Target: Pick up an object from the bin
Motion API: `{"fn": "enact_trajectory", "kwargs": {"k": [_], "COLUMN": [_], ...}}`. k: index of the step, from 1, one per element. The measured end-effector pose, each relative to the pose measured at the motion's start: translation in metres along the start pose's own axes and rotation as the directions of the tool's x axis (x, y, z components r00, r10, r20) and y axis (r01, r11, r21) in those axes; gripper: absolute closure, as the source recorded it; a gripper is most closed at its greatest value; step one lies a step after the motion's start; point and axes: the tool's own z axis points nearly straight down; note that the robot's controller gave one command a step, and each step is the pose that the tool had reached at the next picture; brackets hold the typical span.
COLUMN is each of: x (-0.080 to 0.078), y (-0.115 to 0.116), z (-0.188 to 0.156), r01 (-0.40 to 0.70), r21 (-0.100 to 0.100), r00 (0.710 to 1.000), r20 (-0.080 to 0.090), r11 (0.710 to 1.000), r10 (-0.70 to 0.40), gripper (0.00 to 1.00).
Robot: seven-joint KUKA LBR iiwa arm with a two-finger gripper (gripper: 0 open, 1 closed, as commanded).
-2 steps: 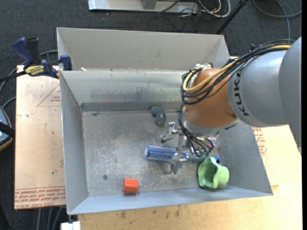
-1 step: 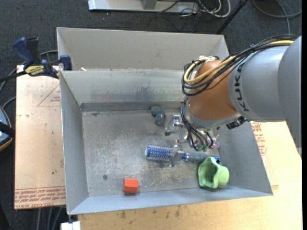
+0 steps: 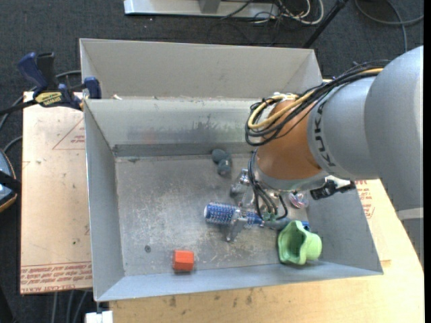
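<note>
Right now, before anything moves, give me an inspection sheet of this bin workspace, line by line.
Surface: grey metal bin, floor scuffed and speckled.
Job's things: blue bristle brush mid-floor, under the tool; orange block by the front wall; green soft thing front right; small grey lump near the back wall.
Clutter: blue-handled clamp beside the bin, back left.
Grippers: tool low over the brush; grip state unclear.
Cables: yellow and black loops on the wrist.
Surroundings: dark floor, loose cables beyond the bin.
</note>
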Motion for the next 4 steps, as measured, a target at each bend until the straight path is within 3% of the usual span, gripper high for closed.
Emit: {"fn": "enact_trajectory", "kwargs": {"k": [1, 2, 4], "x": [-0.001, -0.003, -0.006], "y": [0.001, 0.002, 0.003], "z": [-0.002, -0.004, -0.08], "r01": [0.002, 0.002, 0.005], "r21": [0.002, 0.001, 0.001], "r00": [1.0, 1.0, 1.0], "r20": [-0.006, 0.0, -0.003], "r11": [1.0, 1.0, 1.0], "r10": [-0.002, -0.002, -0.005], "gripper": [0.0, 1.0, 1.0]}}
